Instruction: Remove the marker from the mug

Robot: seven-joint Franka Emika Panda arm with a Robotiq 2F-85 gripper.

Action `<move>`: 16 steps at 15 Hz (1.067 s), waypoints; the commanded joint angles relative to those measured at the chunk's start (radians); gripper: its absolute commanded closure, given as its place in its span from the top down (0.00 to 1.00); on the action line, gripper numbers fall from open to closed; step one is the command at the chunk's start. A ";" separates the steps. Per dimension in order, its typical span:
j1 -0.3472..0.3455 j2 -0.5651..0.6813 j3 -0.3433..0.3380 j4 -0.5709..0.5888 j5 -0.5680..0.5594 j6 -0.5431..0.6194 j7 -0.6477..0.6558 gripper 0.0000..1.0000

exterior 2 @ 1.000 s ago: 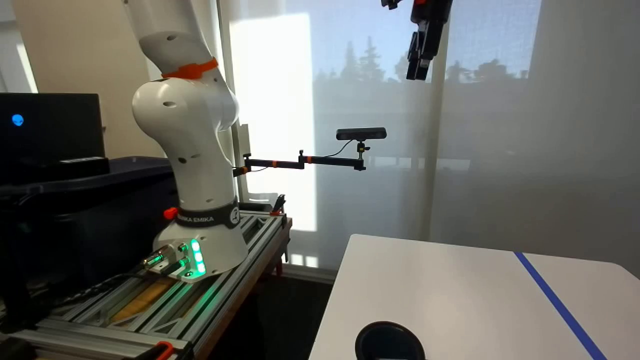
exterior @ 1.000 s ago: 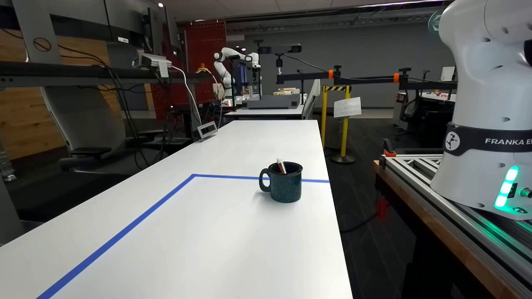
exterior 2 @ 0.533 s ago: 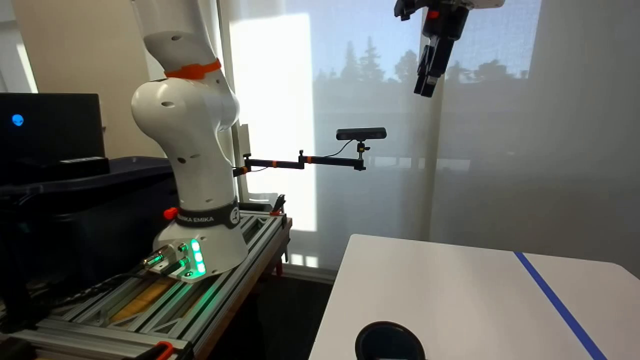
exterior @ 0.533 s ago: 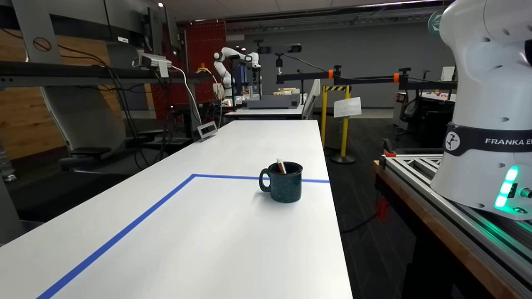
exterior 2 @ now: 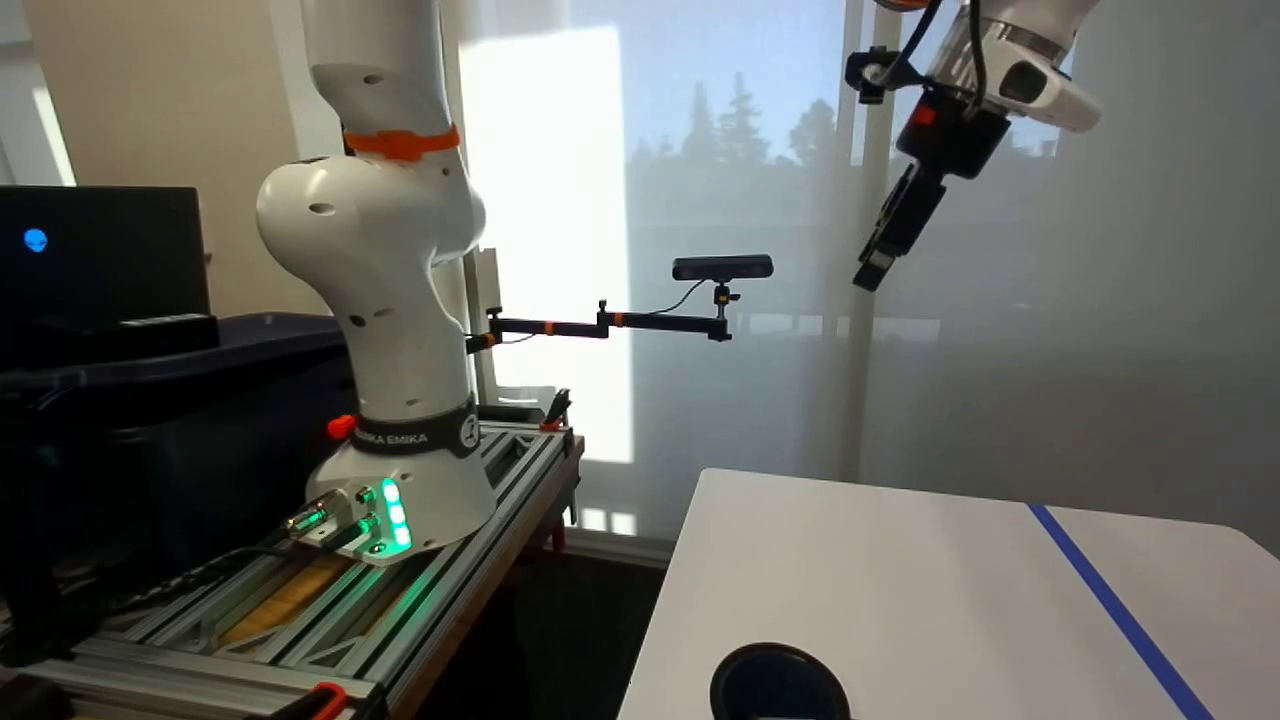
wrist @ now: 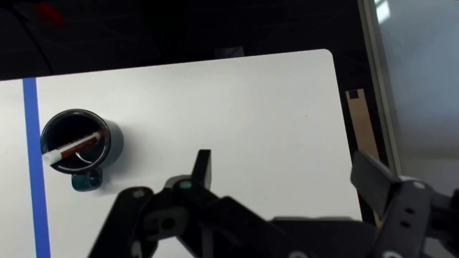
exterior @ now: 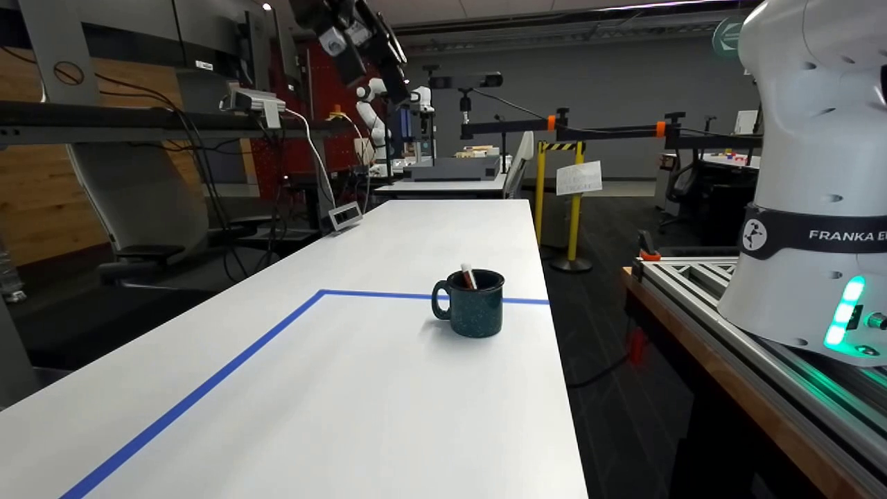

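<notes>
Leaning inside the mug [exterior: 477, 312] is the marker [wrist: 75, 146], and the tool [wrist: 283, 166] gapes wide.

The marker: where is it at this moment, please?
In the wrist view, the marker is on the left side, leaning inside the mug, just right of the blue line; its white end shows above the rim.

- White bench [exterior: 388, 402], running from near to far in an exterior view.
- Blue tape [exterior: 223, 374] stuck to it, 2 strips meeting at a corner: 1 along the left, 1 across to the right edge.
- Dark teal mug [exterior: 476, 313], upright close to the right edge, just on the near side of the cross strip, handle left.
- Grey box [exterior: 345, 216] at the far left edge; whether it rests on top is unclear.
</notes>
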 commanded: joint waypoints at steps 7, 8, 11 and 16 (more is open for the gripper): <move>-0.101 0.192 -0.100 0.027 0.195 0.015 0.061 1.00; -0.109 0.210 -0.110 0.024 0.204 0.031 0.076 1.00; -0.133 0.270 -0.138 0.026 0.200 0.028 0.115 1.00; -0.170 0.365 -0.176 0.042 0.197 0.033 0.159 1.00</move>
